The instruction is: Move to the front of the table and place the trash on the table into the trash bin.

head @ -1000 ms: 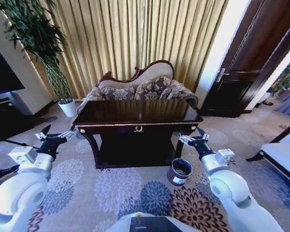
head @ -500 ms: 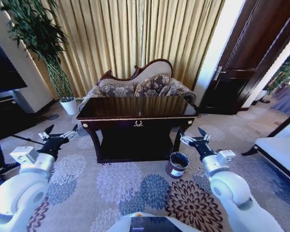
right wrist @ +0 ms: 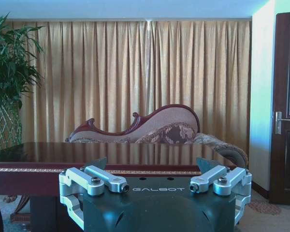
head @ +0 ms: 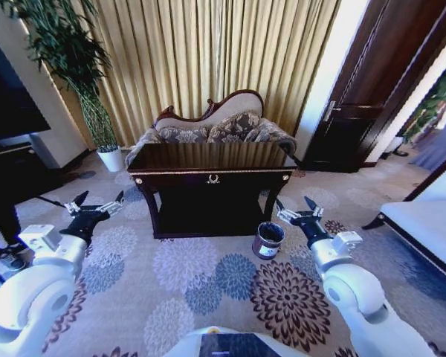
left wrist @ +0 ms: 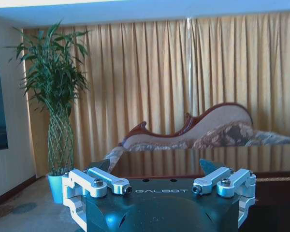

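The table is dark glossy brown with gold trim and a little gold emblem on the front. At its 4 o'clock, the trash bin is dark brown-purple with a pale rim and a white label. The carpet is grey-beige with big blue, white and brown flowers. Curtains at 12 o'clock are golden yellow, and the sofa has a grey floral print.

Table ahead; sofa behind it; trash bin at right front leg.

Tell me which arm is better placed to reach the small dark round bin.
Right: the right gripper hovers open beside the small dark round bin; the left gripper is open farther away.
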